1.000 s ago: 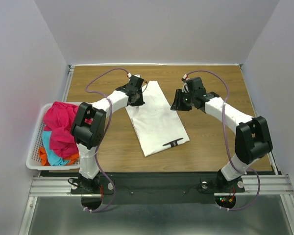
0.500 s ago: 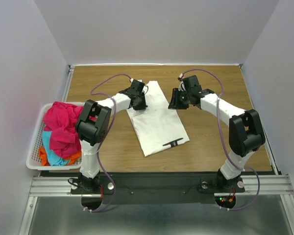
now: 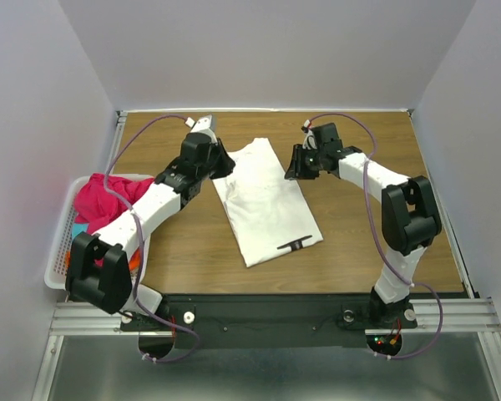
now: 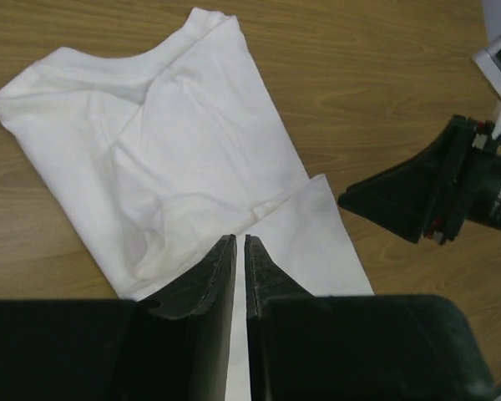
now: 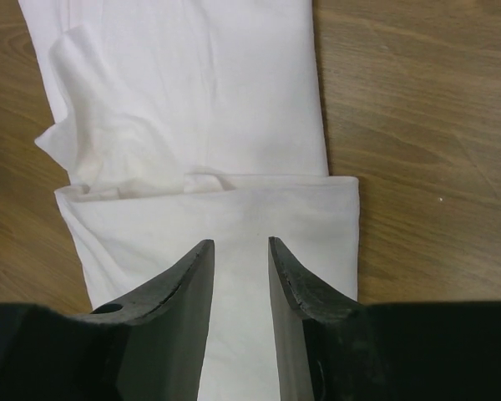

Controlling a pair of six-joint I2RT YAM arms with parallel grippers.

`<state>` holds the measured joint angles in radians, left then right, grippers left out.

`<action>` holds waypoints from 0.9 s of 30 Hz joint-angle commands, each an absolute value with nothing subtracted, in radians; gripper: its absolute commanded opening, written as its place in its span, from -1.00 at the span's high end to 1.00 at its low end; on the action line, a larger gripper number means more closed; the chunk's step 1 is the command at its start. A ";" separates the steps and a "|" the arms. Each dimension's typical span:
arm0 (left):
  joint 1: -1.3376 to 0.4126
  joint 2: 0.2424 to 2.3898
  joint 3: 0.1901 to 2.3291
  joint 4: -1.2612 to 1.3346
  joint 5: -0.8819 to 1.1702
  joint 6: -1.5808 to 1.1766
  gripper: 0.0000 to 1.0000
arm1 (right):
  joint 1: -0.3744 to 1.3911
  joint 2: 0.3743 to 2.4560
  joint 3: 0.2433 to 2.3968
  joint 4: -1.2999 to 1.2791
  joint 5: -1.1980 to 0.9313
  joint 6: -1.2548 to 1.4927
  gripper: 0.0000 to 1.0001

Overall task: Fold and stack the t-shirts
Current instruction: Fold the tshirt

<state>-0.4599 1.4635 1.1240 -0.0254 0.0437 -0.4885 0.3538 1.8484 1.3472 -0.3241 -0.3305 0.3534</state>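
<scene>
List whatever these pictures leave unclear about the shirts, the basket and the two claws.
- Other shirts under the pink shirt in the basket: top view, the left arm covers them.
- Black mark on the white shirt: top view, too small to read.
- White shirt's lower part: both wrist views, hidden behind the claws' own bodies.
</scene>
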 commanded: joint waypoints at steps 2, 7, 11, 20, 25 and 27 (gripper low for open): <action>-0.462 1.447 0.931 0.021 0.060 -0.508 0.57 | 0.348 1.894 1.408 -0.238 -0.409 0.325 0.25; -0.443 1.496 0.882 0.075 0.017 -0.537 0.60 | 0.345 1.951 1.422 -0.212 -0.429 0.322 0.25; -0.436 1.506 0.908 0.104 -0.064 -0.503 0.60 | 0.342 1.977 1.417 -0.204 -0.436 0.311 0.25; -0.425 1.650 1.041 0.084 -0.124 -0.434 0.67 | 0.331 1.991 1.405 -0.193 -0.434 0.301 0.25; -0.431 1.752 1.103 0.071 -0.048 -0.417 0.72 | 0.328 1.999 1.410 -0.192 -0.436 0.299 0.25; -0.446 1.778 1.121 0.064 -0.043 -0.416 0.76 | 0.327 2.003 1.414 -0.190 -0.433 0.301 0.25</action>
